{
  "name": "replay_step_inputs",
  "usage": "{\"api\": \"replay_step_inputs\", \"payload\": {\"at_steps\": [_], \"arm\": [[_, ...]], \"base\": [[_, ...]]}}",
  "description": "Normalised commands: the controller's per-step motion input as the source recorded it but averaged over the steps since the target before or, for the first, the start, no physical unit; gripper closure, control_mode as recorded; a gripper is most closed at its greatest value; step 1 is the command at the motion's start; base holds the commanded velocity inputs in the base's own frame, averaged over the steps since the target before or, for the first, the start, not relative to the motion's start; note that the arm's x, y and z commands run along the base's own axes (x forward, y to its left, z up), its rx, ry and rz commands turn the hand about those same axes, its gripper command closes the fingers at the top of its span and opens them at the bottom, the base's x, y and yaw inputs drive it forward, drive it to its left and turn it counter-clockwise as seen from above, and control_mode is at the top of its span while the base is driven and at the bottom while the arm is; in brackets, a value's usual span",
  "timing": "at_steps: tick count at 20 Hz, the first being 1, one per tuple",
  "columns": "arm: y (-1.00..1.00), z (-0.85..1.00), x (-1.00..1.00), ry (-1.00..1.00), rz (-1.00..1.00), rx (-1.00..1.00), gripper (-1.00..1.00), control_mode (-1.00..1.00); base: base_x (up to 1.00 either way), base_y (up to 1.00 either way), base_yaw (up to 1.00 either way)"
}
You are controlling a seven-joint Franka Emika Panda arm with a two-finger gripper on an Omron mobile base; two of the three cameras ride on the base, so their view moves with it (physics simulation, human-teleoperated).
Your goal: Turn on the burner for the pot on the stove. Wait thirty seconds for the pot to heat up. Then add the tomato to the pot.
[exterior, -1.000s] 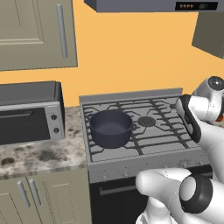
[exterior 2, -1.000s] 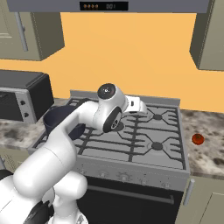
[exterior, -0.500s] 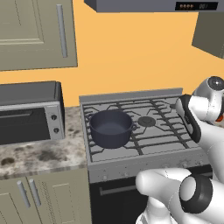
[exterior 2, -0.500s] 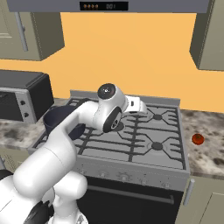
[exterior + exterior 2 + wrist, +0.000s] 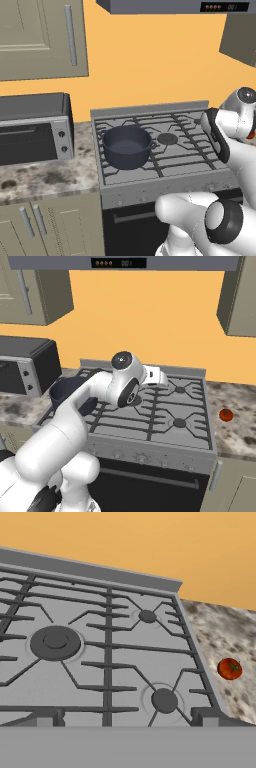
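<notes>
1. Pot (image 5: 126, 145) sits on the front-left burner of the stove (image 5: 150, 428), uncovered and with nothing inside it in the left base view; in the right base view it is partly hidden behind the arm
2. Tomato (image 5: 230, 668) lies on the speckled counter (image 5: 235, 431) just to the right of the stove, well apart from the pot, with the whole cooktop between them
3. Gripper (image 5: 125, 724) is spread fully open and holds nothing; its two dark tips rise at the bottom of the hand view, which looks down over the right half of the grates towards the tomato
4. No flame shows under the pot in any view, and I cannot tell the position of the small front knobs (image 5: 142, 458), so whether the burner is already lit is unclear
5. Judged from the hand's aim towards the tomato's side, the step in hand looks like the wait or the start of the reach for the tomato, though that is a guess
6. If the burner is on, the next move calls for carrying the open jaws right and down to straddle the tomato, closing gently since it is round and may roll, then lifting it across to the pot
</notes>
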Motion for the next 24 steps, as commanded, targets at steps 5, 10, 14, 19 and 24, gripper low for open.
{"api": "replay_step_inputs", "payload": {"at_steps": [5,10,14,19,24], "arm": [[0.0,0.0,0.0,0.0,0.0,0.0,-1.0,-1.0],[0.0,0.0,0.0,0.0,0.0,0.0,-1.0,-1.0],[0.0,0.0,0.0,0.0,0.0,0.0,-1.0,-1.0],[0.0,0.0,0.0,0.0,0.0,0.0,-1.0,-1.0],[0.0,0.0,0.0,0.0,0.0,0.0,-1.0,-1.0]], "base": [[0.0,0.0,0.0],[0.0,0.0,0.0],[0.0,0.0,0.0],[0.0,0.0,0.0],[0.0,0.0,0.0]]}}
